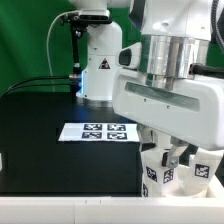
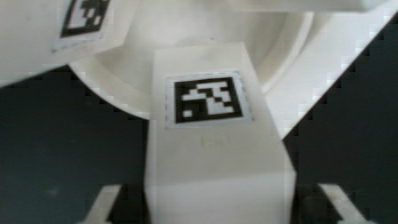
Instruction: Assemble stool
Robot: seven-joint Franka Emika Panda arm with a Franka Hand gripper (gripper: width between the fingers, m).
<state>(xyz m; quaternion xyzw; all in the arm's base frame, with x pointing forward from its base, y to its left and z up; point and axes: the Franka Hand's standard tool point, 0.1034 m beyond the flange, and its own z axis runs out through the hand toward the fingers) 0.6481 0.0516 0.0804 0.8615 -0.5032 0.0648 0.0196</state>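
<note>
In the exterior view my gripper (image 1: 172, 158) hangs low at the right front of the black table, over the white stool parts. Two tagged legs (image 1: 158, 180) (image 1: 205, 168) stand up beneath it. In the wrist view one chunky white leg (image 2: 208, 110) with a square tag runs between my fingers (image 2: 116, 200) toward the round seat (image 2: 116, 85). My gripper (image 2: 222, 200) is shut on this leg. A second tagged leg (image 2: 80, 20) sits on the seat's far side. The joint between the held leg and the seat is hidden.
The marker board (image 1: 97, 131) lies flat in the middle of the black table (image 1: 35, 120). The arm's white base (image 1: 98, 60) stands behind it, with black cables running to the exterior view's left. The table's white front edge (image 1: 60, 212) is close to the stool parts.
</note>
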